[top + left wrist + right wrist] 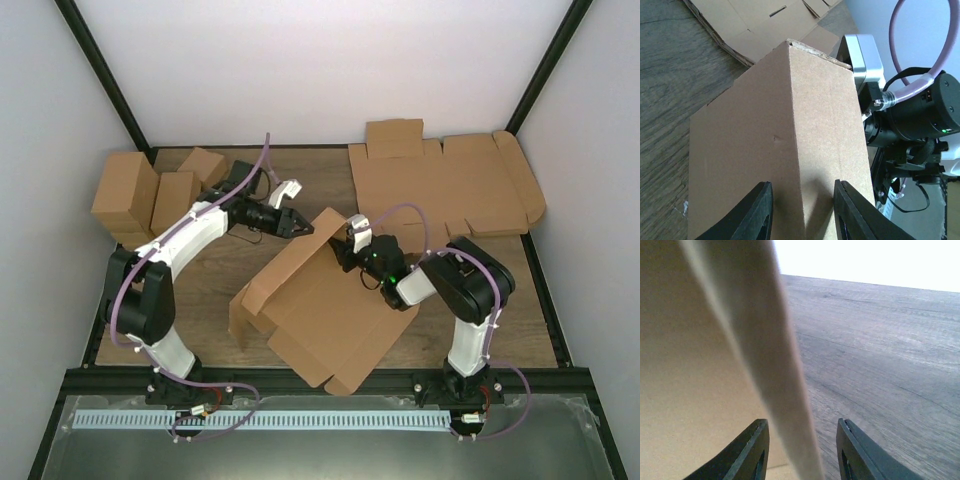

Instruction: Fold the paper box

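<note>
Right tool spread astride paper box wall, left tool spread around corner

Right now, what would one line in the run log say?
paper box: partly folded | left gripper: open, straddling its raised ridge | right gripper: open, straddling a panel edge

The partly folded paper box lies mid-bench, toward the near edge. The left pincer and right pincer flank its far corner. A flat cardboard sheet is at the far right corner and small cartons at the far left.
</note>
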`<act>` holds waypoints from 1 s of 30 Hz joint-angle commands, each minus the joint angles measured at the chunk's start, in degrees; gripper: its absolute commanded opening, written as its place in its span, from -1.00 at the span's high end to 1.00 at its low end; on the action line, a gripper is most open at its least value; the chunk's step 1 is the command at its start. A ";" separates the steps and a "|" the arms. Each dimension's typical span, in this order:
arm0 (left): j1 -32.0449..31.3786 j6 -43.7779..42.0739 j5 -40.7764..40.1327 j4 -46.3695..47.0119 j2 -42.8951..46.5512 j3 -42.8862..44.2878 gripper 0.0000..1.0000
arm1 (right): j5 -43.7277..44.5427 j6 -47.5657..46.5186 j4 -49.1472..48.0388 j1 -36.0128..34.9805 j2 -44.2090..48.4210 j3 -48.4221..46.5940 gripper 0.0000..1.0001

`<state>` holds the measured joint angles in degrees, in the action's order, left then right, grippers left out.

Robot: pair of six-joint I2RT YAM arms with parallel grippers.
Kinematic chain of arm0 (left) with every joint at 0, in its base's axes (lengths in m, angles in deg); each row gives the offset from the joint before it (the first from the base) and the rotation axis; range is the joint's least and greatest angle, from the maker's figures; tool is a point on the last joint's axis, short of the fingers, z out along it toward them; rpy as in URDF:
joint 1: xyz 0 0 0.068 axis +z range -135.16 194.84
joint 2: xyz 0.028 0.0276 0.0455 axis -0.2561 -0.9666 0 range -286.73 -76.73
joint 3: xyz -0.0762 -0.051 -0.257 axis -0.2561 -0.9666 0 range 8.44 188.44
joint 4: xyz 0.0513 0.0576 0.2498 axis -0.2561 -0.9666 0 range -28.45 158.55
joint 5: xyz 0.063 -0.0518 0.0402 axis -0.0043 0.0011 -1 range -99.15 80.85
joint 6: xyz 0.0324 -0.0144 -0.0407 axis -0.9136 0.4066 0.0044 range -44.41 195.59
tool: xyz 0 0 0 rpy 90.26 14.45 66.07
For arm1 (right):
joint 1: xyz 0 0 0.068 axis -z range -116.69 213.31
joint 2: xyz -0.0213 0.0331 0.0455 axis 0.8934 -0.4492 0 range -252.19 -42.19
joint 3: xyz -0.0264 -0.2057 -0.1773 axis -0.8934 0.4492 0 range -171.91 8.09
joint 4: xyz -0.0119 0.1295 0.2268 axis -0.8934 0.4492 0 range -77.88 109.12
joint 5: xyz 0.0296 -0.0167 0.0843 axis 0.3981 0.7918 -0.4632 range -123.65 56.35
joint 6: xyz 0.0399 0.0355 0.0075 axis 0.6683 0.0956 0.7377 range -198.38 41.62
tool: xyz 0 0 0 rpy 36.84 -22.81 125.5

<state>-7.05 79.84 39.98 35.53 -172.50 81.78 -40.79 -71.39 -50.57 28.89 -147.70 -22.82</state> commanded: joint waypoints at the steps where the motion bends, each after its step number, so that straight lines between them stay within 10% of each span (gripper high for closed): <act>1: 0.98 -1.61 2.14 -0.74 0.85 -1.26 0.29 | -2.61 -1.68 -2.46 0.30 -2.26 -2.01 0.22; 5: 1.70 -1.37 2.11 -0.53 0.99 -1.61 0.29 | -2.62 -1.95 -1.25 0.32 -3.36 -3.60 0.34; 10: 2.21 -1.17 2.31 -0.01 0.93 -1.95 0.29 | -1.29 -1.45 -0.93 0.23 -4.12 -3.75 0.97; 15: 2.31 -1.18 2.30 -0.06 1.10 -1.92 0.25 | -0.11 -1.09 0.42 0.16 -1.16 -2.57 0.99; 25: 2.33 2.67 -5.52 1.72 13.35 0.63 -0.97 | 9.91 3.91 12.23 0.14 13.87 1.95 0.99; 30: 2.29 3.86 -16.19 1.17 23.80 2.39 -1.00 | 15.07 9.39 20.79 0.23 19.83 1.26 0.99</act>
<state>-4.60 82.72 32.43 35.93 -156.45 81.58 -31.67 -67.90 -36.54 29.20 -131.68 -20.44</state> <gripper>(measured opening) 0.999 0.034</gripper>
